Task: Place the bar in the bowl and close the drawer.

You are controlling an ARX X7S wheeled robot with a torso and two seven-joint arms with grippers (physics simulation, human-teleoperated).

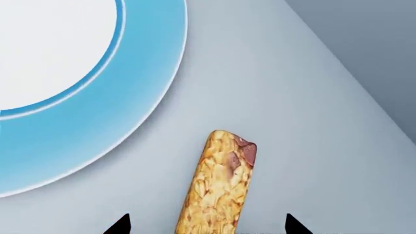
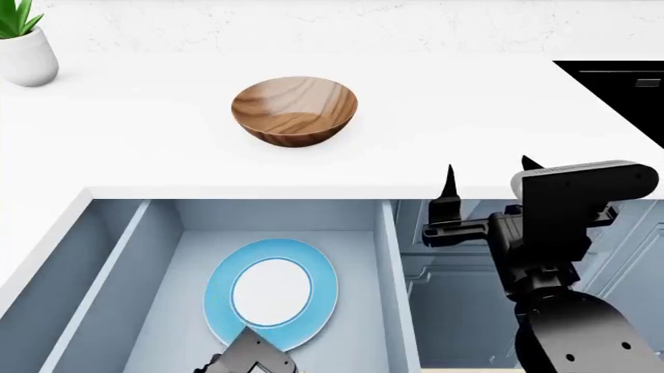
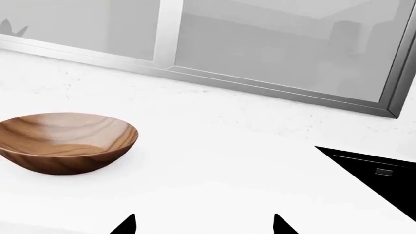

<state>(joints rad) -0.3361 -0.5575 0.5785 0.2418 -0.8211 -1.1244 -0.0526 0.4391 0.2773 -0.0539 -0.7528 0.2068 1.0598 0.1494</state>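
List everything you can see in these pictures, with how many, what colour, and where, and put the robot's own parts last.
bar: one, golden-yellow, on the drawer floor beside the plate, between the left fingertips.
bowl: one, brown wood, empty, on the counter.
drawer: one, blue-grey, pulled open below the counter.
plate: one, white with light blue rim, flat in the drawer.
counter: one, white.
potted plant: one, green in a white pot, counter's far left corner.
left gripper: one, black, open, down in the drawer around the bar.
right gripper: one, black, open, beside the drawer near the counter edge.
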